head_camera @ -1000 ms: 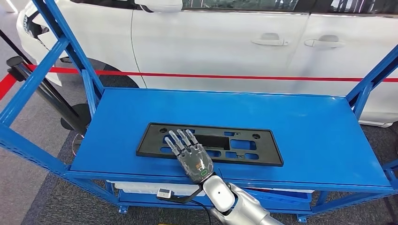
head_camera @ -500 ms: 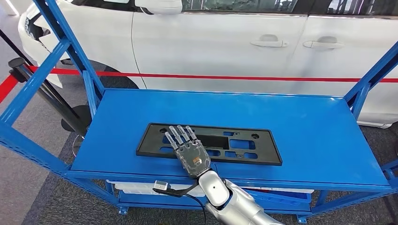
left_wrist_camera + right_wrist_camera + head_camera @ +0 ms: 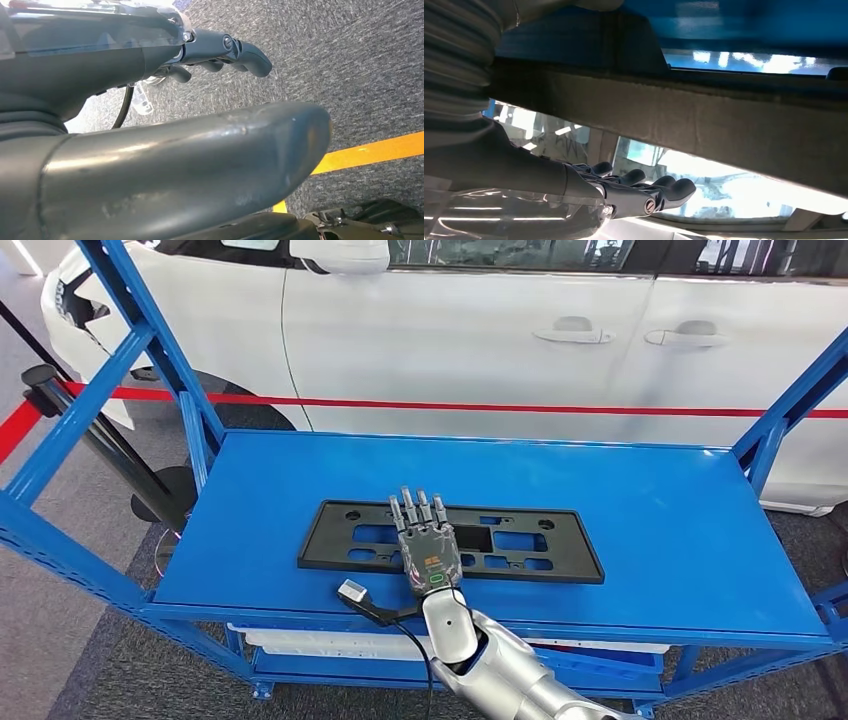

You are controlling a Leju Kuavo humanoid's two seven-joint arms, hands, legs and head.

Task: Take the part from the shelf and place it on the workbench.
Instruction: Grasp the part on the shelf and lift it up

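The part is a flat black plate [image 3: 540, 545] with several cut-outs, lying lengthwise on the blue shelf [image 3: 650, 510] near its front edge. My right hand [image 3: 428, 540] lies flat over the plate's middle, fingers stretched out towards the far side, holding nothing. In the right wrist view the dark fingers [image 3: 644, 192] reach past a long dark edge [image 3: 704, 130] that looks like the plate's rim; whether they touch the plate I cannot tell. My left hand [image 3: 150, 150] hangs over grey carpet, fingers loosely bent and holding nothing.
Blue uprights [image 3: 150, 340] frame the shelf on the left and another [image 3: 800, 400] on the right. A white car [image 3: 480, 330] stands behind a red barrier tape [image 3: 500, 406]. A black stanchion [image 3: 100, 440] leans at the left. A yellow floor line [image 3: 370, 152] runs below my left hand.
My right hand has slid to the right along the plate to its middle and turned, so the fingers now point straight at the far side. The plate lies about where it was.
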